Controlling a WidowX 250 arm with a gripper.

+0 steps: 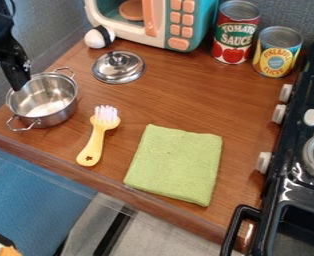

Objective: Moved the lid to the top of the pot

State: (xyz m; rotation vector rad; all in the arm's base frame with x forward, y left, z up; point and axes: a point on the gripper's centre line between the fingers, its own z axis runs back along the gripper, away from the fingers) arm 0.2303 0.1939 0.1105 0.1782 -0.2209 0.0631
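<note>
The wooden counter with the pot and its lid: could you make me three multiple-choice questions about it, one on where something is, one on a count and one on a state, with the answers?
1. Where is the lid?
A) On the pot
B) On the counter, near the toy microwave
C) On the stove

2. How many cans stand at the back?
A) Two
B) One
C) Four

3. How does the green cloth lie?
A) Crumpled into a ball
B) Hanging from a handle
C) Flat

Answers:
1: B, wood shows all around the lid.
2: A, one has a mostly red label, the other a yellow one.
3: C, it makes a smooth, roughly square shape.
</note>
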